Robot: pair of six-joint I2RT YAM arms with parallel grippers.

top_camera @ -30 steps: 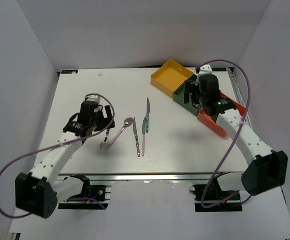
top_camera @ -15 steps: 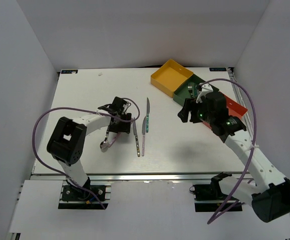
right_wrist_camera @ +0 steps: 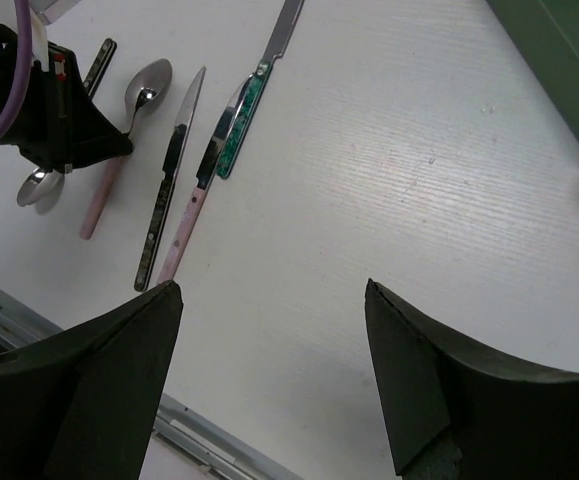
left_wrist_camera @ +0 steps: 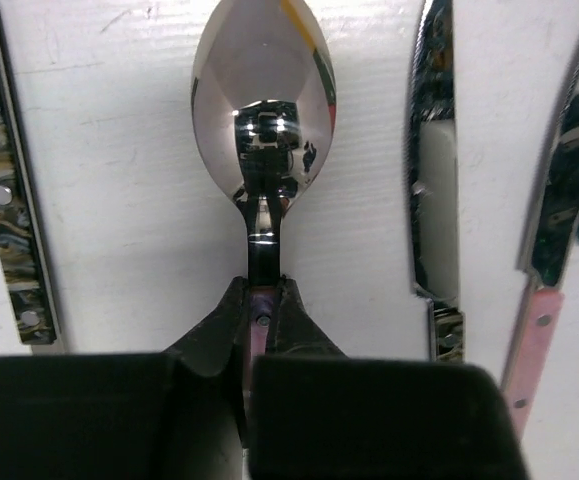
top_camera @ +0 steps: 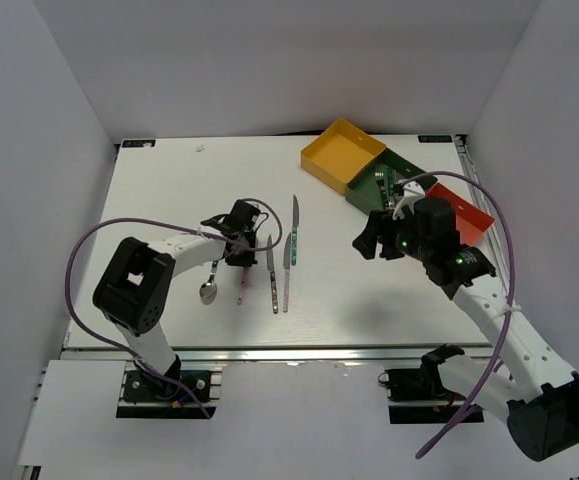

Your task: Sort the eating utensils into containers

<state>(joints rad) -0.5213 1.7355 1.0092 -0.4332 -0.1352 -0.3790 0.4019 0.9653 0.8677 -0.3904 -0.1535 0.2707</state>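
Observation:
My left gripper (top_camera: 241, 246) is shut on the pink-handled spoon (left_wrist_camera: 264, 95), its jaws pinched on the handle just below the bowl, low over the table. Beside it lie a second spoon (top_camera: 209, 290) with a patterned handle and three knives: patterned handle (top_camera: 272, 276), pink handle (top_camera: 286, 272), teal handle (top_camera: 295, 216). The containers stand in a row at the back right: yellow tray (top_camera: 344, 155), dark green tray (top_camera: 401, 195) with a fork (top_camera: 380, 178) in it, red-orange tray (top_camera: 464, 218). My right gripper (right_wrist_camera: 271, 290) hangs open and empty over bare table, right of the knives.
The table's front edge with a metal rail (top_camera: 299, 352) runs just below the utensils. Purple cables (top_camera: 89, 250) loop off both arms. White walls close in the back and sides.
My left gripper closed on the pink-handled spoon, and the spoon turned from slanted to nearly straight. My right arm swung from over the trays down and left toward the table's middle.

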